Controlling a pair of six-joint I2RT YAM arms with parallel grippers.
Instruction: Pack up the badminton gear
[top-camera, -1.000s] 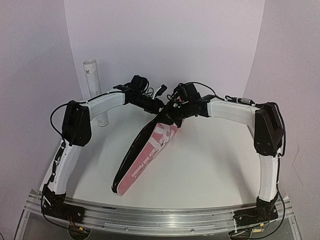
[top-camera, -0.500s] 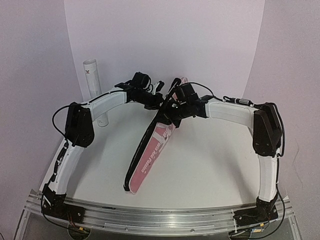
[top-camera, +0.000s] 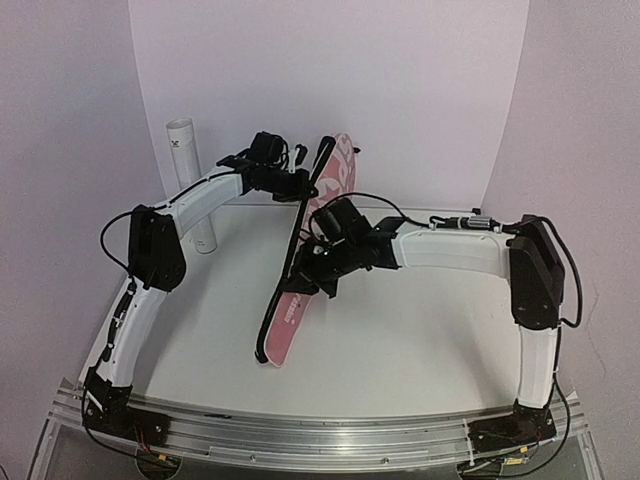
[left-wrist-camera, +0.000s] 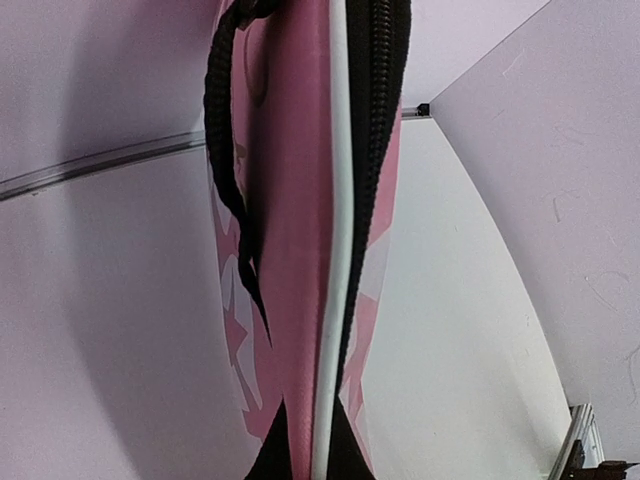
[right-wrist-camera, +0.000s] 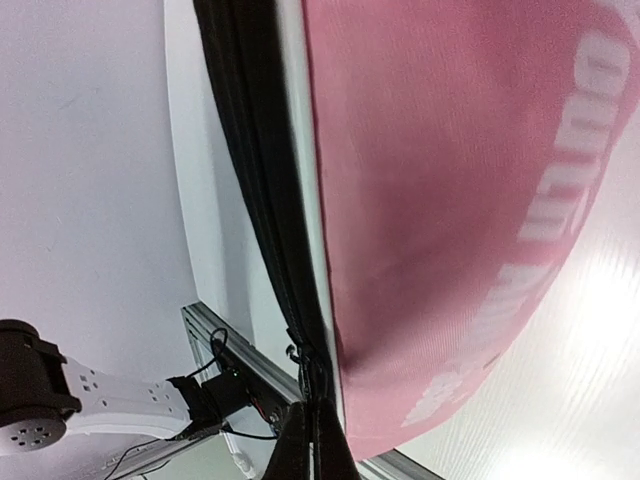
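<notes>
The long pink bag (top-camera: 338, 172) with white lettering stands almost on end, its low tip on the table (top-camera: 420, 340) near the middle. My left gripper (top-camera: 306, 186) is shut on the bag's upper edge; in the left wrist view its fingertips (left-wrist-camera: 318, 458) pinch the white trim and black zipper of the bag (left-wrist-camera: 290, 250). My right gripper (top-camera: 318, 264) is shut on the black zipper strip lower down; the right wrist view shows it (right-wrist-camera: 318, 442) closed just below the zipper pull of the bag (right-wrist-camera: 450, 200). No rackets or shuttlecocks show; they are hidden or out of view.
A tall white cardboard tube (top-camera: 190, 185) stands upright at the back left, beside my left arm. An aluminium rail (top-camera: 320, 430) runs along the near table edge. White backdrop walls close the back and sides.
The bag has been raised from a low slant to nearly upright, its top end now above my left gripper. My right gripper has moved down and left along the zipper edge.
</notes>
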